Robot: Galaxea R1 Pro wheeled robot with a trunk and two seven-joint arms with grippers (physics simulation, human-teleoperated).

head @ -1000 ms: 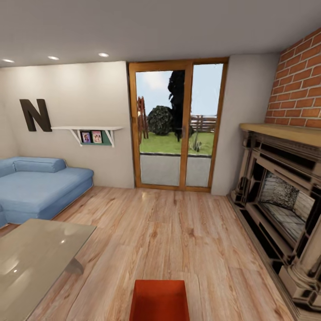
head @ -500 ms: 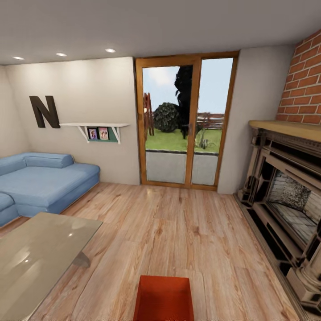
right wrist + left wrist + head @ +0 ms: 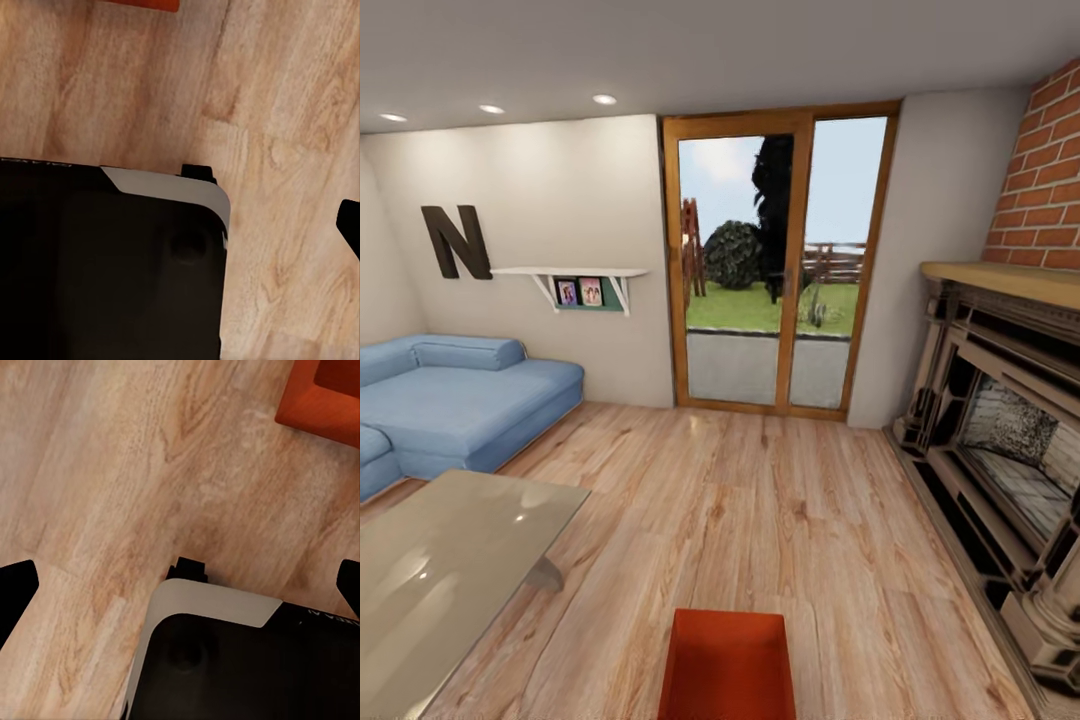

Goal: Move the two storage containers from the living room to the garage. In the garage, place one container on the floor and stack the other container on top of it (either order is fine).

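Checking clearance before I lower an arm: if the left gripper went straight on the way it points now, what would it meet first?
Probably the robot's own base, whose dark, white-edged body lies between the spread fingertips, with wood-plank floor beyond it. Depth is unclear.

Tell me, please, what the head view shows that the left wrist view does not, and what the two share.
Head view alone: blue sofa, glass table, glazed door, brick fireplace, wall shelf, letter N.
Left wrist view alone: the robot's black-and-white base and the left claw's dark fingertips at the frame edges, set wide apart.
Both: the wood-plank floor and a red-orange storage container.
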